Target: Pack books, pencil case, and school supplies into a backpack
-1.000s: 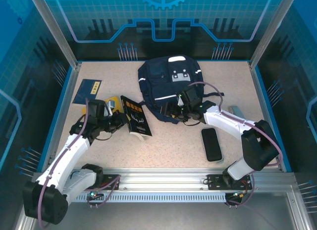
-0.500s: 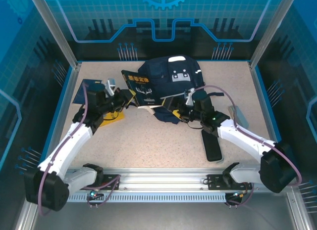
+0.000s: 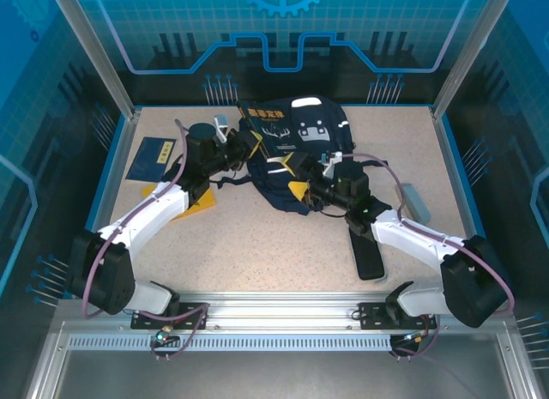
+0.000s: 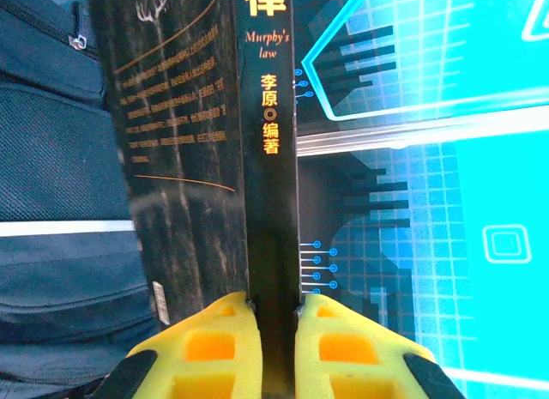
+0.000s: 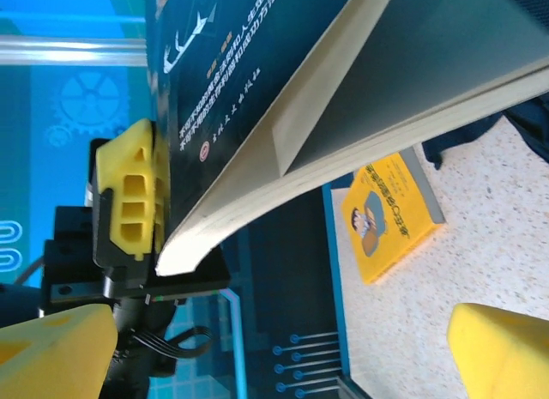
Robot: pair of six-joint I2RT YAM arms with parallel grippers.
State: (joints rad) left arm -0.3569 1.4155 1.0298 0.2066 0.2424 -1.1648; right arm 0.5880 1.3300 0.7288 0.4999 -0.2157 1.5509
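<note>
My left gripper [image 4: 274, 329] is clenched on the spine of the thin black book with gold lettering [image 4: 257, 116], holding it clear of the table at the far left side of the large navy-blue fabric backpack [image 3: 319, 116]; my right gripper [image 3: 302, 186] is spread wide and grasps nothing, at the backpack's near edge; the flat yellow book [image 5: 390, 212] lies on the speckled table [image 3: 274, 244] under my left arm; the navy book with a yellow label [image 3: 152, 159] lies further left.
</note>
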